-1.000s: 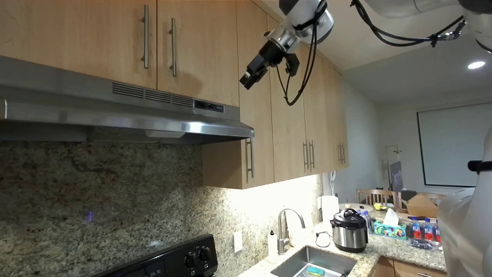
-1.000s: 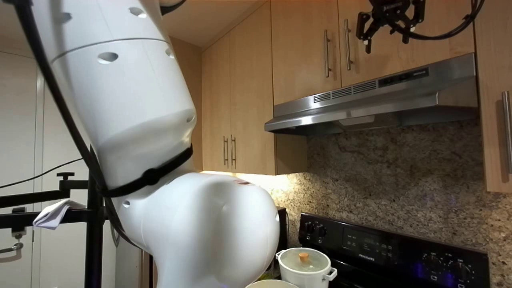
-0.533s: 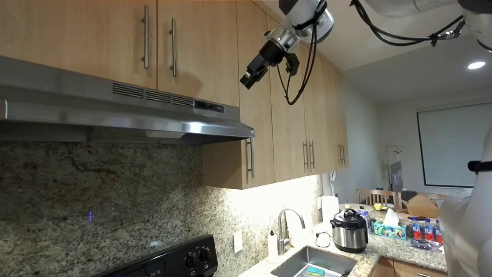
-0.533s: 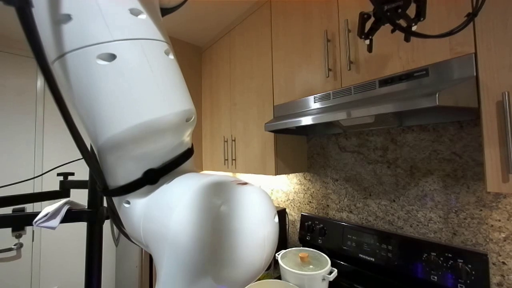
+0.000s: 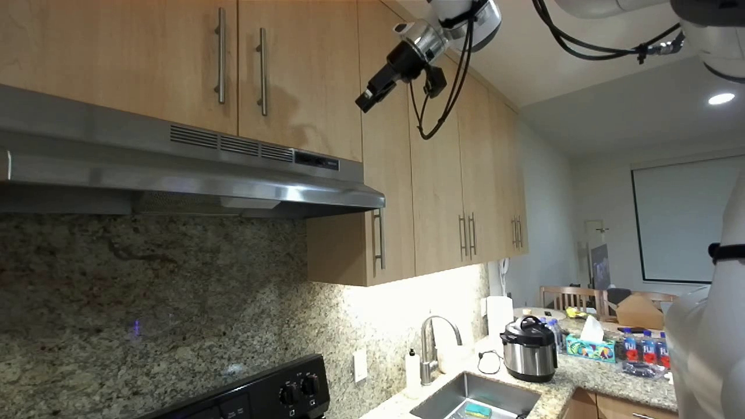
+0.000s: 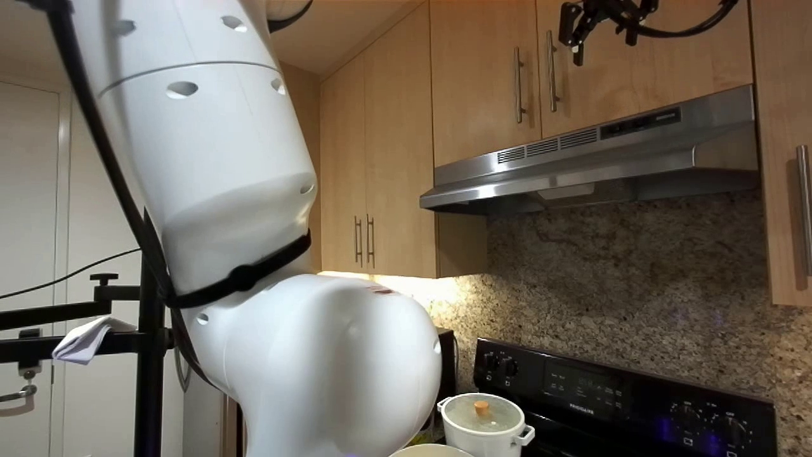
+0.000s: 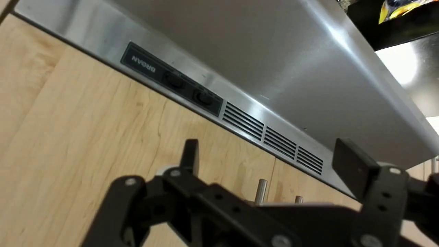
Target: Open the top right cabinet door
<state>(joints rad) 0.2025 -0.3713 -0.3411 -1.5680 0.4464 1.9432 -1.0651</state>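
The top right cabinet door (image 5: 308,75) is flat light wood and closed, above the range hood. It also shows in an exterior view (image 6: 653,76) and in the wrist view (image 7: 113,137). Its slim vertical steel handle (image 5: 262,71) runs along its left edge, also visible in an exterior view (image 6: 551,71). In the wrist view only the handle's lower end (image 7: 261,191) shows, framed between the fingers. My gripper (image 5: 366,100) is open and empty, in front of the door and apart from it, with its shadow on the wood. The gripper (image 7: 274,161) is spread wide in the wrist view.
The twin door (image 5: 116,58) with its handle along the right edge is beside it, closed. The steel range hood (image 5: 192,169) juts out below both doors. Taller wood doors (image 5: 387,174) stand to the right. A white lidded pot (image 6: 485,431) stands by the stove.
My gripper has moved up in both exterior views and slightly left. Most of this happened in the last half second. The door and handle have not moved.
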